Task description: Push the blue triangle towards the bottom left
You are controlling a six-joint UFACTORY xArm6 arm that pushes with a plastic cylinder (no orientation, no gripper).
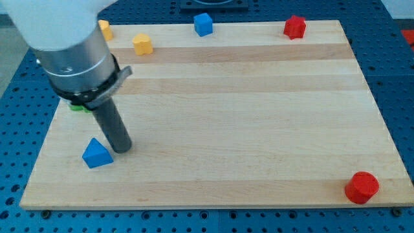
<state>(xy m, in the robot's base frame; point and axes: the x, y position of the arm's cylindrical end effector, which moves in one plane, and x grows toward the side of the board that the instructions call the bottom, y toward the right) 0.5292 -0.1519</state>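
Observation:
The blue triangle lies on the wooden board near the view's bottom left. My tip rests on the board just to the right of the triangle, close to its upper right side, touching or nearly touching it. The rod rises up and to the left into the large grey arm body.
A blue cube and a red block sit along the top edge. Two yellow blocks sit at the top left. A green block is mostly hidden behind the arm. A red block sits at the bottom right.

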